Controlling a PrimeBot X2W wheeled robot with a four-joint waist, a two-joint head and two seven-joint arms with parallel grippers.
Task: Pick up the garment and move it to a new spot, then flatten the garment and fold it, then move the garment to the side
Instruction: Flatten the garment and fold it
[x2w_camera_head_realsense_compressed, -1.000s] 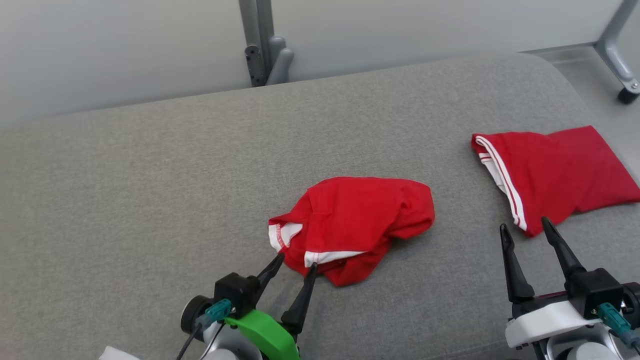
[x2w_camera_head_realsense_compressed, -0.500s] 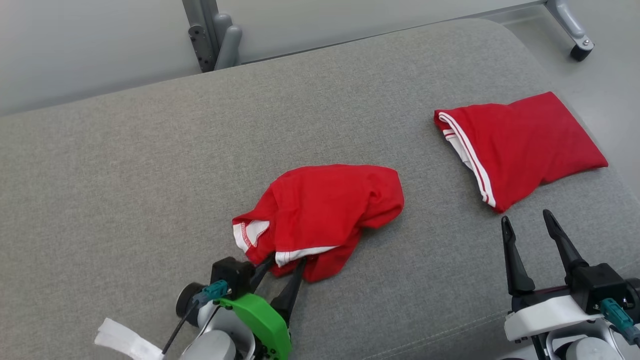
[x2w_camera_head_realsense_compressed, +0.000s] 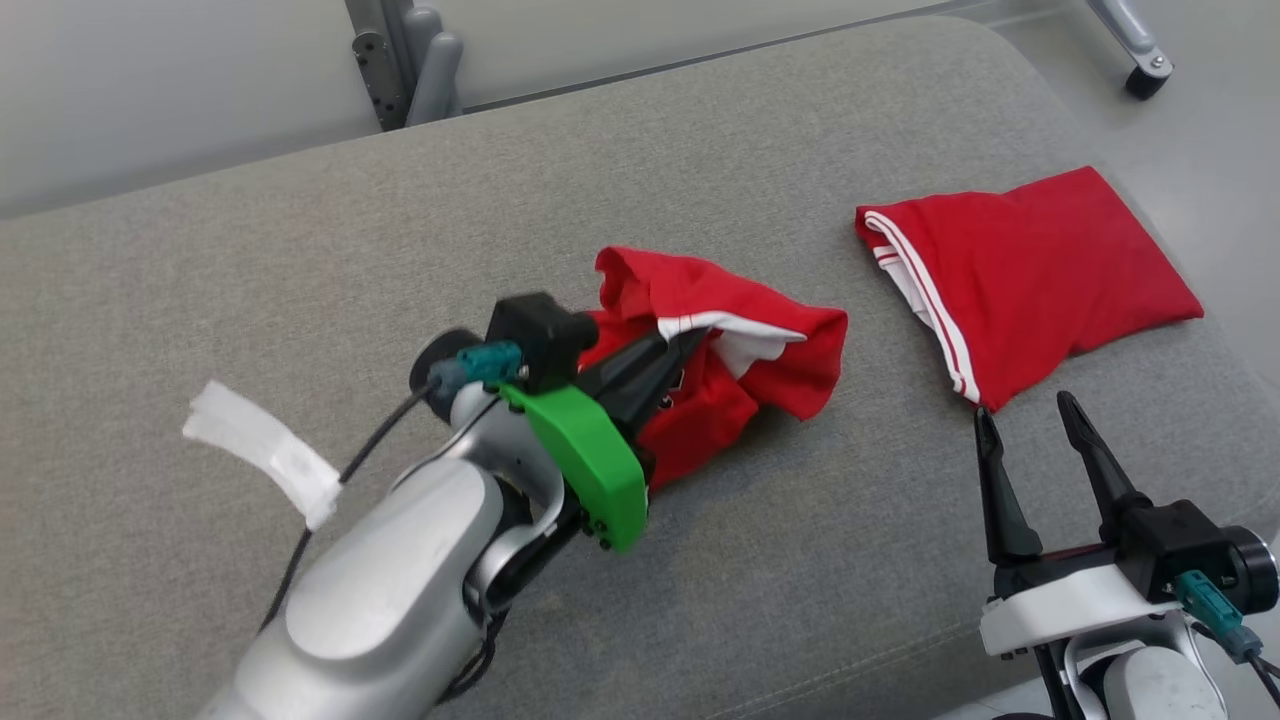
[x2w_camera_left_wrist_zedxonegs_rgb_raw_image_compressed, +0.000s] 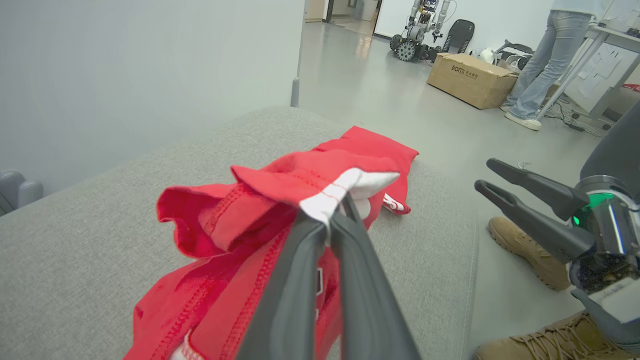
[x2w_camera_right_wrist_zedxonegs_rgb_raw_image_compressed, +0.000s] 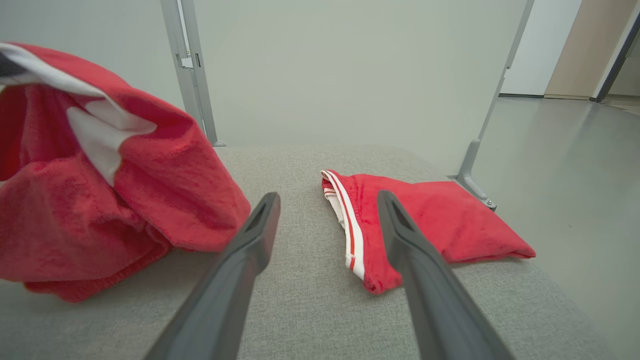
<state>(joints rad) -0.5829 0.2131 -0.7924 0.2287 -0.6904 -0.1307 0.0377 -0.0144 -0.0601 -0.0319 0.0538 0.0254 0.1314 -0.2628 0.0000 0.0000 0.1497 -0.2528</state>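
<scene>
Two red garments, two grippers; left gripper (x2w_camera_head_realsense_compressed: 688, 342) clamped on the crumpled garment (x2w_camera_head_realsense_compressed: 770, 345) by its white hem, mid-cushion, hem raised, rest trailing; it runs lower-left to upper-right; right gripper (x2w_camera_head_realsense_compressed: 1027, 410) spread, empty; folded red garment (x2w_camera_head_realsense_compressed: 1040, 270) near the grey cushion's (x2w_camera_head_realsense_compressed: 250, 260) right edge, striped band facing left; bare cushion left and behind.

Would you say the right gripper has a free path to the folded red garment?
Probably yes: the right gripper is open and empty, pointing at the folded garment just ahead, with bare cushion between them. The left gripper, shut on the crumpled garment, is off to one side.
</scene>
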